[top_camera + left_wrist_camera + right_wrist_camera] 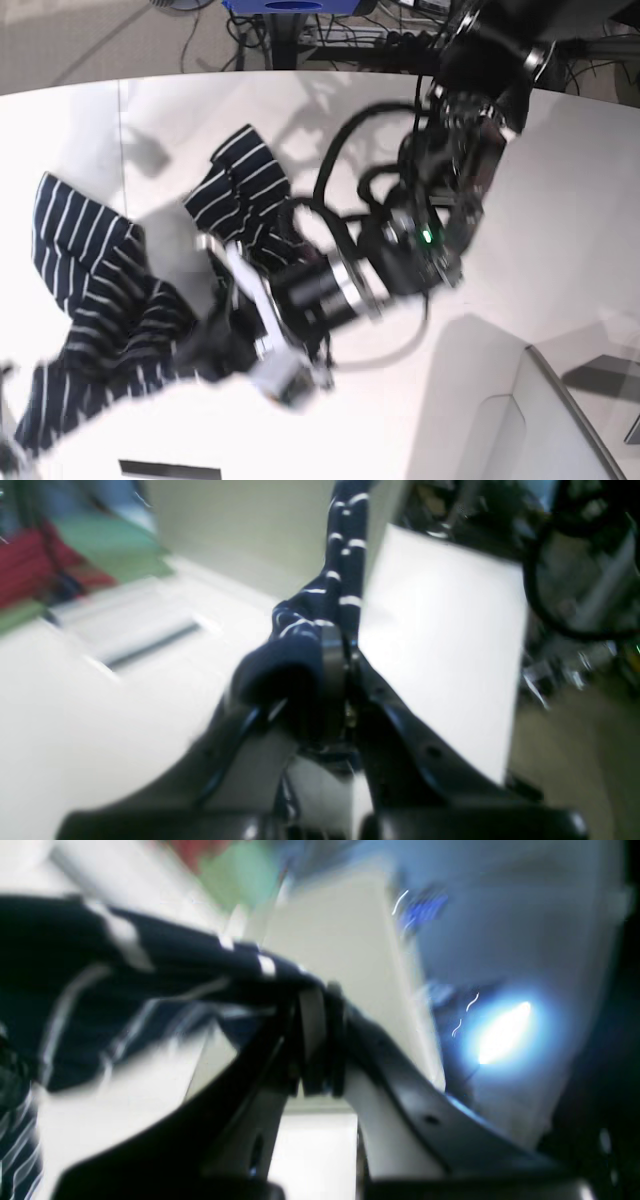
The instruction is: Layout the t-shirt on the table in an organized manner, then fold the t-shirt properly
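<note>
Closest to the left wrist lens, the left claw (345, 655) is clenched on a bunched fold of the t-shirt (345, 570), which rises as a taut, twisted rope toward twelve o'clock. Closest to the right wrist lens, the right claw (315, 1005) is likewise clamped on cloth, and the shirt stretches away from it toward nine o'clock as a pulled band. Both wrist views are badly blurred.

From the base view the t-shirt (95, 270) is dark navy, close to black, with thin, evenly spaced white stripes. It lies crumpled and partly lifted over the nine o'clock half of the surface (560, 200), one lobe near eleven o'clock and a larger mass running down toward seven. Sleeves and collar cannot be told apart in this heap.

I judge it light and completely limp: it sags, twists and ropes wherever it is pinched, so nothing holds shape unsupported. It does not look slippery, and fragility is no concern. Sensible holds would be two matching edge points, such as the shoulders or hem corners, so the cloth hangs flat rather than twisted.
</note>
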Controlling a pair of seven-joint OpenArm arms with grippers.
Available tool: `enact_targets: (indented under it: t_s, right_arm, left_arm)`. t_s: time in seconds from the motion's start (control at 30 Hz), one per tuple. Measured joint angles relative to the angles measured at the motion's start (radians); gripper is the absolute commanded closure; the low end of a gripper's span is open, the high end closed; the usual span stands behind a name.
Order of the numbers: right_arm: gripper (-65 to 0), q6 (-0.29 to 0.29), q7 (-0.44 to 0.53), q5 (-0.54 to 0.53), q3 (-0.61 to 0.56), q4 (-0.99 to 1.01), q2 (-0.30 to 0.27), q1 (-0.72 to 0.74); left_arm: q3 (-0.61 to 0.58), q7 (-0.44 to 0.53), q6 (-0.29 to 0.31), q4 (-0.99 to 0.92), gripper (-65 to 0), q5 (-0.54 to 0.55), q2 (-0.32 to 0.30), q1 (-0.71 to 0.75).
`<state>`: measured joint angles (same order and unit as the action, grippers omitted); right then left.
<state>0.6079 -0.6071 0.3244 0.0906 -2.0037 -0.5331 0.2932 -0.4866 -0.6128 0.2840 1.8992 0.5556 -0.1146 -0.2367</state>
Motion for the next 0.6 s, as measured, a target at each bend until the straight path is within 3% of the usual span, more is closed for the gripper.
enact_targets:
  t_s: [0.07, 0.23, 0.37, 0.6]
  right_arm:
    - [0.0, 0.005, 0.031, 0.026, 0.106, -0.002, 0.037, -0.103]
    - [0.0, 0.019, 0.028, 0.035, 0.295, 0.003, 0.219, -0.339]
    - [0.0, 0.007, 0.006, 0.05, 0.342, 0.008, 0.382, -0.478]
    - [0.0, -0.01, -0.018, 0.081, 0.359, 0.01, 0.641, -0.592]
  left_arm:
    - [-0.023, 0.02, -0.001, -0.002, 0.0, 0.002, -0.029, 0.024]
    - [-0.047, 0.01, 0.006, -0.001, 0.0, 0.016, -0.148, 0.125]
    - [-0.042, 0.003, 0.013, 0.001, 0.0, 0.018, -0.237, 0.18]
    - [-0.039, -0.005, 0.008, -0.01, 0.0, 0.009, -0.366, 0.247]
